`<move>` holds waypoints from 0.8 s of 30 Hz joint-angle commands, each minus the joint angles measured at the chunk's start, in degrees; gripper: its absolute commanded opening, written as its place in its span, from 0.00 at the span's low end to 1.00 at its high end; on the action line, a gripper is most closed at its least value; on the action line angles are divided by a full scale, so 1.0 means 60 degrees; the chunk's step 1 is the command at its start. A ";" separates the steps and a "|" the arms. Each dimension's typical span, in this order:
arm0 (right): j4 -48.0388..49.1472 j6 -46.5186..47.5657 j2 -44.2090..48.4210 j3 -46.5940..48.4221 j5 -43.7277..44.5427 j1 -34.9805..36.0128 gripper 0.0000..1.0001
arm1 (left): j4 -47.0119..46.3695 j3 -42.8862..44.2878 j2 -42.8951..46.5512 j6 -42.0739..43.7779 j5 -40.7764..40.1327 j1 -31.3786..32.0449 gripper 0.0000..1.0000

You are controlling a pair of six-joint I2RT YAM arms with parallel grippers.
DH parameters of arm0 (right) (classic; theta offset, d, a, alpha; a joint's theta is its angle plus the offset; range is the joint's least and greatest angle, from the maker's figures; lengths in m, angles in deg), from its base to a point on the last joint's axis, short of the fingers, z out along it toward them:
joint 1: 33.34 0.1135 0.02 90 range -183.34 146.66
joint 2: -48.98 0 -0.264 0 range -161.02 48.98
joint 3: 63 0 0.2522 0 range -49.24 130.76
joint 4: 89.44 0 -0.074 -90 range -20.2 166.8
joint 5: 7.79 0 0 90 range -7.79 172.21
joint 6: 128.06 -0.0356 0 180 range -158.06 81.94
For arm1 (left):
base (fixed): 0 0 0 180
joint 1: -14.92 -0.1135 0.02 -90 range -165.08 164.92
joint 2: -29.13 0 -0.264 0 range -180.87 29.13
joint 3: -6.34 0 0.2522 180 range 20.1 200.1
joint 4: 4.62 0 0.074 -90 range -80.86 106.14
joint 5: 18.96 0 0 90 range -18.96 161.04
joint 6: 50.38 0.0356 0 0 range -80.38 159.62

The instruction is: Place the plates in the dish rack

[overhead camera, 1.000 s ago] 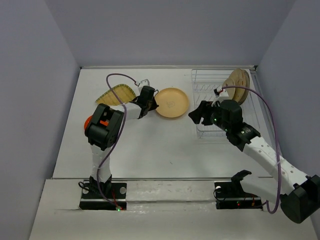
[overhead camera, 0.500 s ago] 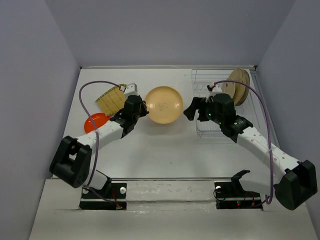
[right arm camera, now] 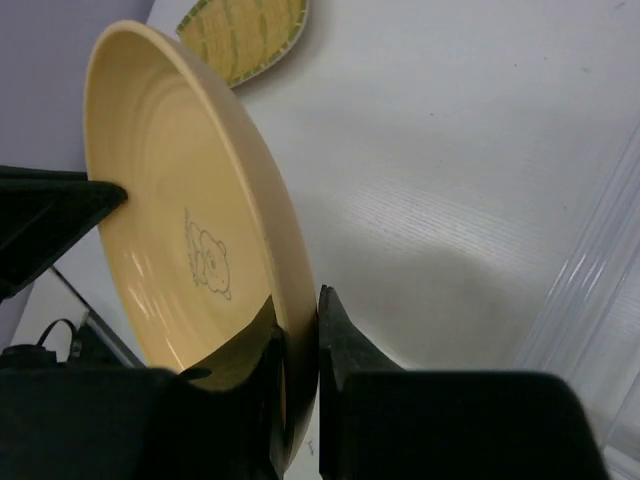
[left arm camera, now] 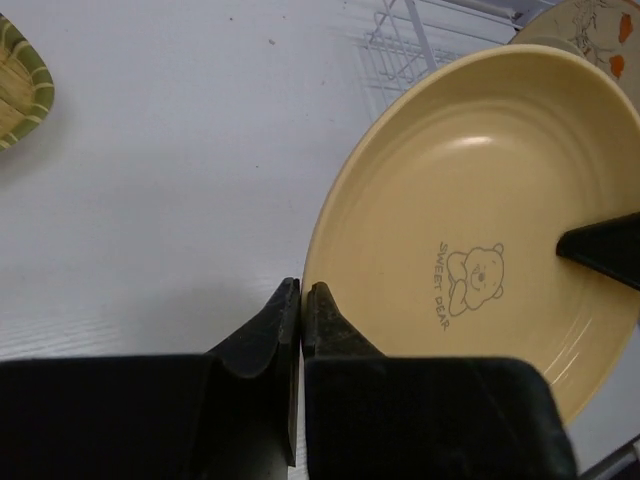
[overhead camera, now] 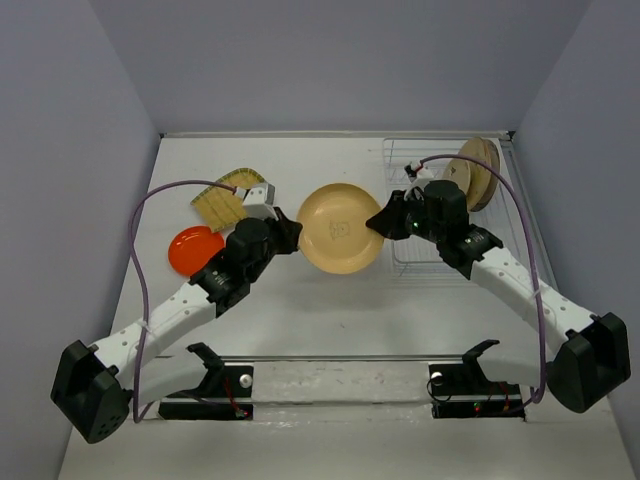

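A round orange-tan plate (overhead camera: 340,228) with a bear print hangs tilted above the table, held from both sides. My left gripper (overhead camera: 290,232) is shut on its left rim; in the left wrist view the gripper (left arm camera: 302,290) pinches the plate (left arm camera: 480,230) by its edge. My right gripper (overhead camera: 378,225) is shut on the opposite rim, one finger on each face of the plate (right arm camera: 170,200) around the gripper (right arm camera: 303,300). The dish rack (overhead camera: 415,180) stands at the back right. It holds plates (overhead camera: 478,170) on edge.
A yellow-green woven-look plate (overhead camera: 225,200) lies at the back left, and a small orange-red plate (overhead camera: 193,250) sits just in front of it. Grey walls close the table on three sides. Rack wires (left arm camera: 400,50) show behind the held plate.
The left arm lifted the orange-tan plate off the table and carried it toward the near middle. The right gripper came in open from the rack and shut on the plate's right rim.
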 commanded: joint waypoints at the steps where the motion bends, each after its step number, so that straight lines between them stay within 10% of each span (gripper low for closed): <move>1: 0.0927 -0.0236 0.0635 -0.0083 -0.0129 -0.0035 0.07 | -0.0350 0.0554 0.0592 0.0245 0.0496 0.0016 0.30; 6: 0.0172 0.0202 0.1018 0.0572 0.0937 -0.0693 0.07 | 0.1231 0.1186 0.1030 0.1095 0.0249 0.0030 0.80; 10: -0.1267 0.1458 0.0624 0.2067 0.5013 -0.0869 0.07 | 0.2226 0.1478 0.2069 0.1593 0.0160 0.0030 0.98; 17: -0.2031 0.3439 -0.1148 0.4353 0.9884 -0.0973 0.07 | 0.2977 0.0502 0.2745 0.2415 -0.0894 0.0030 0.99; 24: -0.2045 0.4904 -0.2643 0.5731 1.1120 -0.1412 0.07 | 0.2991 0.0483 0.2877 0.2796 -0.0983 -0.0028 0.99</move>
